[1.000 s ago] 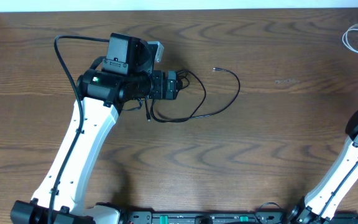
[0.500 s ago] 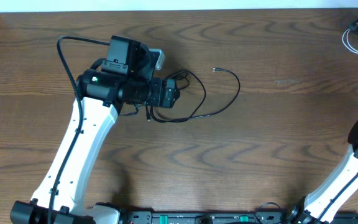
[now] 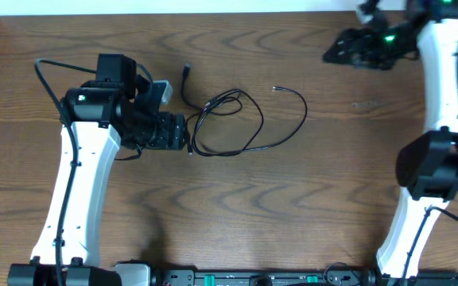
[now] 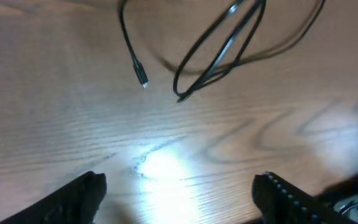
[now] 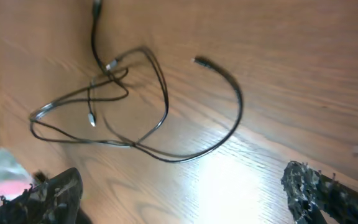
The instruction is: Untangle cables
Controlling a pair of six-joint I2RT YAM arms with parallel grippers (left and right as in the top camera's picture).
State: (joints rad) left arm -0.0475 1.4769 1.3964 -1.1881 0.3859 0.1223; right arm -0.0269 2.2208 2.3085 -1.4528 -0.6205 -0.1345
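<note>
A thin black cable (image 3: 249, 127) lies in loose overlapping loops at mid-table, with plug ends at the upper left (image 3: 188, 71), upper right (image 3: 275, 89) and lower left (image 3: 191, 150). My left gripper (image 3: 183, 133) sits just left of the loops, open and empty. In the left wrist view (image 4: 179, 183) the cable (image 4: 225, 46) lies ahead of the fingers, apart from them. My right gripper (image 3: 332, 54) hovers at the back right, open and empty. In the right wrist view (image 5: 182, 180) the cable (image 5: 160, 118) is spread out ahead. No white cable shows clearly.
The wooden table (image 3: 293, 214) has a white back edge (image 3: 213, 6) along the top. The right arm (image 3: 440, 87) stretches from the front right up to the far right corner. The left arm (image 3: 82, 183) crosses the left side.
My left gripper has drawn back to the left, off the cable, and one plug end now lies out to the upper left. My right arm has swung in from the far right.
</note>
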